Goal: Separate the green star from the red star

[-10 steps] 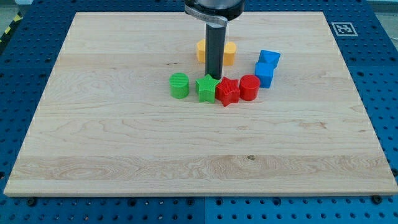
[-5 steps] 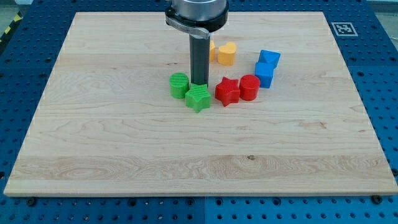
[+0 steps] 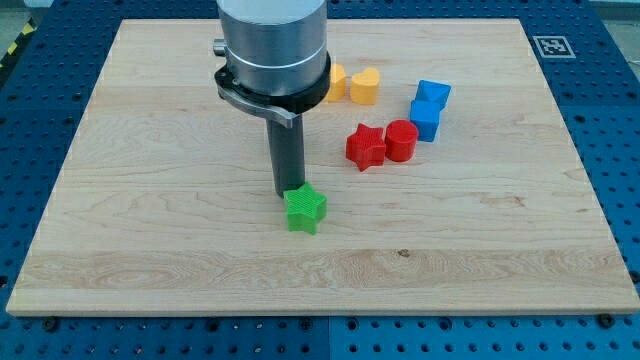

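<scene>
My tip (image 3: 289, 193) was a bare rod end with no jaws to spread or pinch; it rested on the board (image 3: 150, 250), touching the green star (image 3: 305, 210) at that block's upper-left edge. The green star lay just below and slightly right of my tip. The red star (image 3: 366, 146) sat well apart, above and to the right of my tip, touching a red cylinder (image 3: 402, 140) on its far side. Two blue blocks (image 3: 429, 108) lay farther right of that pair; their exact shapes could not be made out. A yellow heart-like block (image 3: 364, 86) showed above and right of my tip, and an orange-yellow block (image 3: 335, 80) beside it was partly hidden by the arm's housing. A green cylinder, if present, was hidden behind the rod.

Judged from this layout, the pushing step was in hand and close to complete, since a clear gap of bare wood already divided the two stars. The next move probably called for either a short further push toward the view's bottom, keeping contact centred so the star would not pivot off my tip, or simply drawing my tip off the block without nudging it back.
</scene>
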